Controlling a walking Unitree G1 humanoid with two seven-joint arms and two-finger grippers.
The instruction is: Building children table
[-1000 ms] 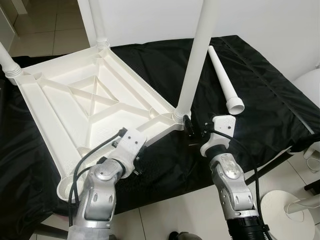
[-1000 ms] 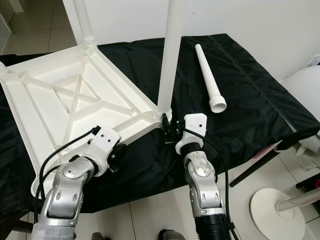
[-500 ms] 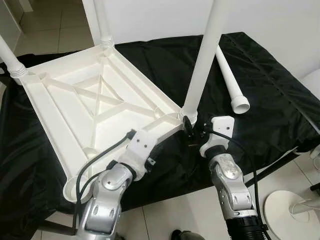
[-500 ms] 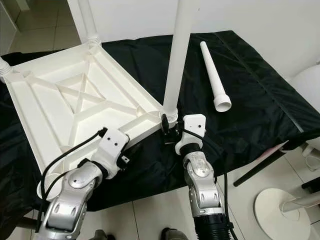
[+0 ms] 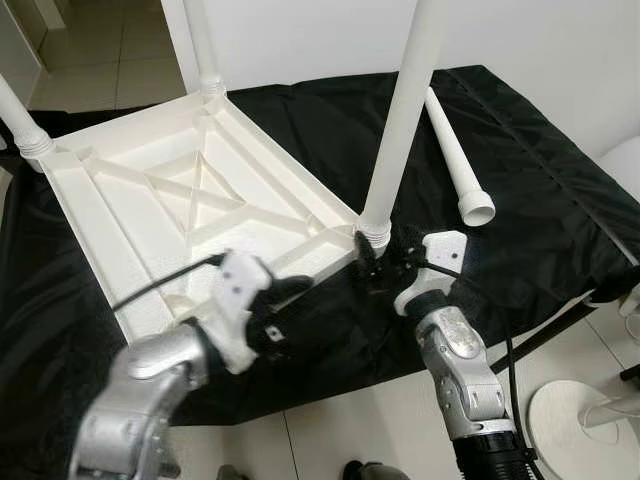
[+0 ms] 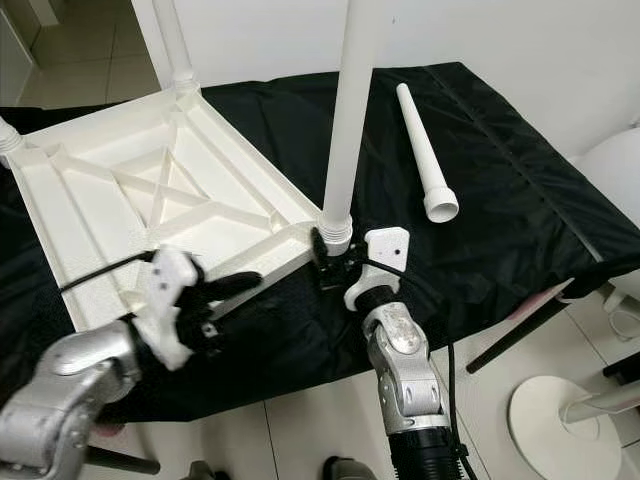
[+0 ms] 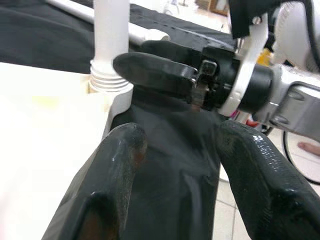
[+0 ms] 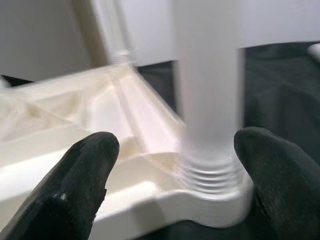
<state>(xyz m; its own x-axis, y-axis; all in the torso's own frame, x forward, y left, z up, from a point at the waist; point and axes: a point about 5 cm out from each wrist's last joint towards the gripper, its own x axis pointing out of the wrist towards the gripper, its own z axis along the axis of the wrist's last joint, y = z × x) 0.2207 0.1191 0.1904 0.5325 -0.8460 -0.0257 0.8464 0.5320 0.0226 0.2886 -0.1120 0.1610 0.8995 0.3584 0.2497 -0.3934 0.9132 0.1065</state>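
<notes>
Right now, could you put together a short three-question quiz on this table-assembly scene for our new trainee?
1. True or false: the loose leg lies on the black cloth, apart from the upturned tabletop.
2. How many legs already stand in the tabletop's corner sockets?
3. The right gripper is: A) at the base of the near screwed-in leg, fingers open; B) shut on the loose leg; C) resting on the floor.

Key: 1 true; 2 three; 3 A. The left gripper is also open, by the tabletop's near edge.

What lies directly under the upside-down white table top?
A black cloth lies under the table top, spreading out beyond it on all sides, with a loose leg lying on it. The table that supports the cloth underneath is mostly covered, but its dark legs can be made out.
</notes>
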